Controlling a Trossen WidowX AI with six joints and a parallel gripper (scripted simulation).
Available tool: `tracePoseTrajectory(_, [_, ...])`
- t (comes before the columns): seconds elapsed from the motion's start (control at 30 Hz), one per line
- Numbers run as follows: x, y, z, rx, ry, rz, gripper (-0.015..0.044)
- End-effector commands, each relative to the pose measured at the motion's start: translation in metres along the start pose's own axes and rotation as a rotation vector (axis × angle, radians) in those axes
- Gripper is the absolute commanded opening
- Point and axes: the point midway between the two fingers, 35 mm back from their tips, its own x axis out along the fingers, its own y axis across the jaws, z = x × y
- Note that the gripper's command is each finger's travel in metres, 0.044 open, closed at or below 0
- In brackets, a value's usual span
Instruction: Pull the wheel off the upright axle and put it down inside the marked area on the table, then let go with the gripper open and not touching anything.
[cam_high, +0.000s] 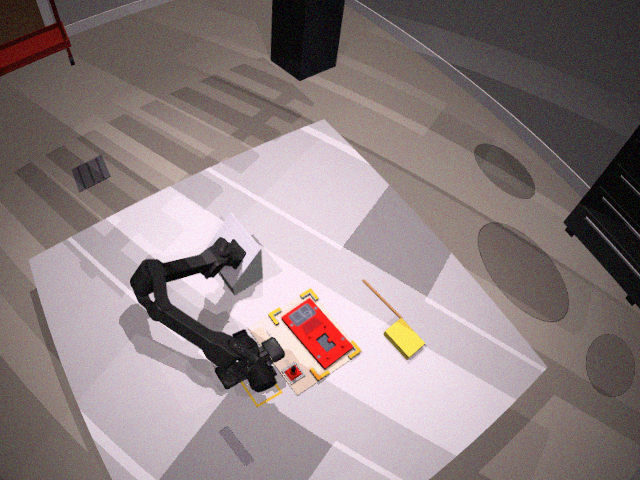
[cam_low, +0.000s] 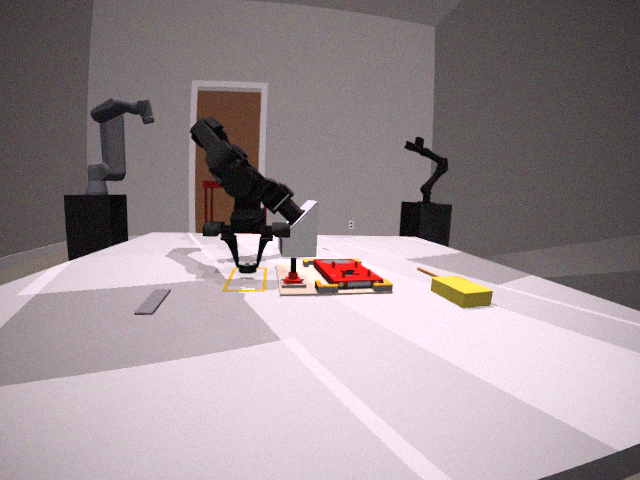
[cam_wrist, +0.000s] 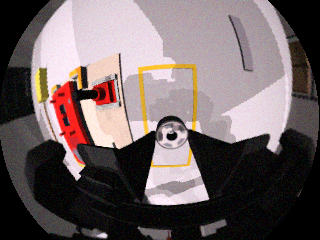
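Note:
My gripper (cam_low: 247, 268) (cam_wrist: 171, 134) is shut on the wheel (cam_low: 247, 269) (cam_wrist: 163, 140), a small dark ring with a silvery face and a hole in its middle. The wheel is held a little above the table, over the marked area, a yellow outline (cam_low: 266, 279) (cam_wrist: 195, 82) (cam_high: 250, 394). In the top view the arm hides the wheel and part of the outline. The upright axle (cam_high: 293, 368) (cam_low: 293, 266) (cam_wrist: 88, 94) is bare, a black post on a red base, to one side of the outline.
The axle stands on a beige board (cam_high: 298, 387) (cam_low: 283, 288) (cam_wrist: 121, 122) beside a red panel (cam_high: 336, 356) (cam_low: 330, 268) (cam_wrist: 75, 135) with yellow corner pieces. A yellow block (cam_high: 404, 338) (cam_low: 460, 290) with a wooden stick lies beyond. A thin grey strip (cam_high: 236, 445) (cam_low: 153, 301) (cam_wrist: 241, 43) lies apart, and a tilted grey panel (cam_low: 305, 240) stands behind.

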Motion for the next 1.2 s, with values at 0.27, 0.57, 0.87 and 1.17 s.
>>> tracePoseTrajectory(0.27, [0.016,-0.001,-0.003,-0.001,0.007,-0.004,0.0131])
tracePoseTrajectory(0.57, [-0.001,0.000,-0.002,-0.002,0.005,-0.001,0.0300])
tracePoseTrajectory(0.87, [-0.040,0.007,-0.008,-0.014,0.000,0.009,0.0352])
tracePoseTrajectory(1.17, [-0.089,0.038,-0.085,-0.012,0.005,0.005,0.0440])
